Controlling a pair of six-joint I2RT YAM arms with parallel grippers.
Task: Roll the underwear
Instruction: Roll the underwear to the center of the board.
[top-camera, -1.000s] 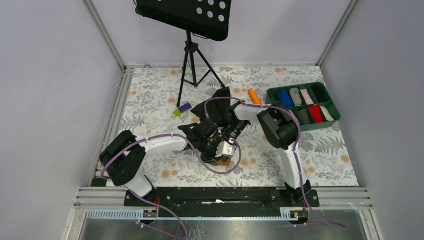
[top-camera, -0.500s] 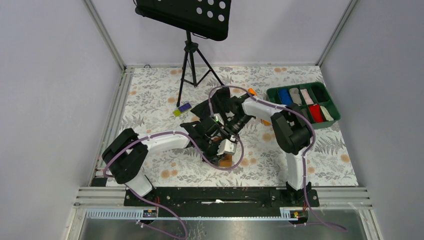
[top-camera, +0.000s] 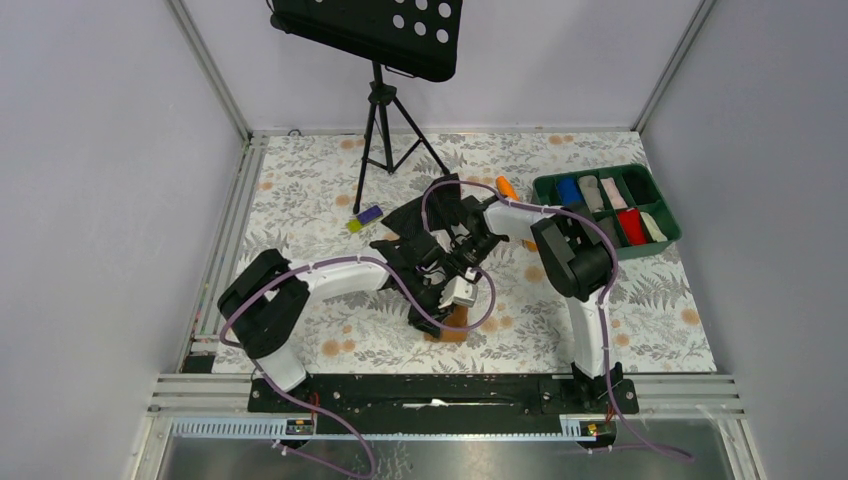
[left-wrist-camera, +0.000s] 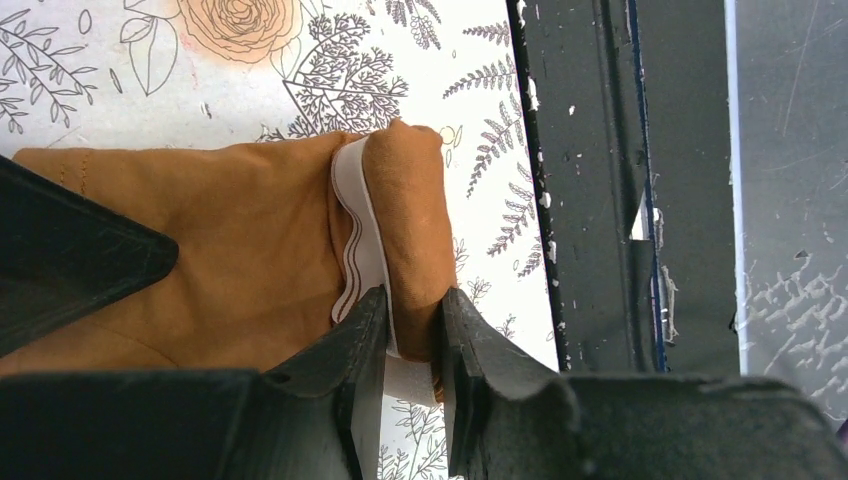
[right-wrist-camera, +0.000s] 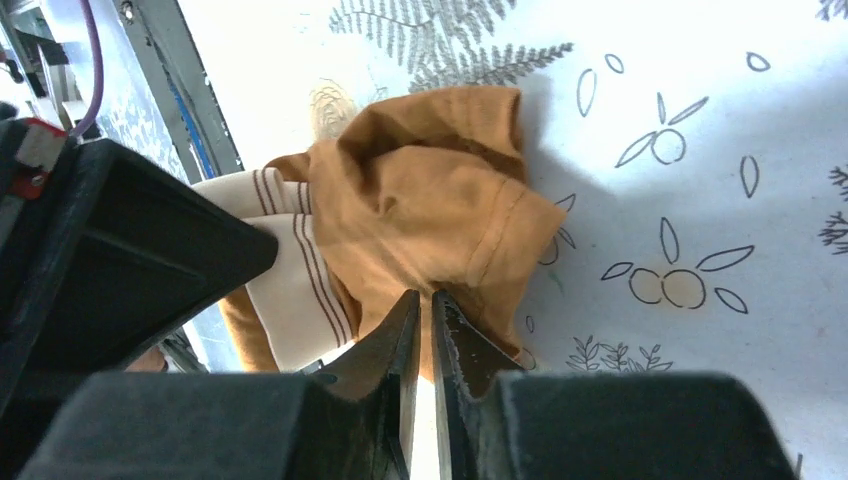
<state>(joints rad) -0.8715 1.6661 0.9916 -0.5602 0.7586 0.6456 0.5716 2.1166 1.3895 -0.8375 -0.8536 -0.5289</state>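
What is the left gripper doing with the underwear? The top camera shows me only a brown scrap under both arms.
Observer: The left gripper is shut on a folded ridge of the underwear, with the pale waistband caught in the grip.
Operator: And the right one?
Observer: The right gripper is almost closed in front of the underwear's brown edge; nothing looks pinched.
Operator: Rolled yet?
Observer: No; it lies bunched and partly folded on the table, not a tight roll.
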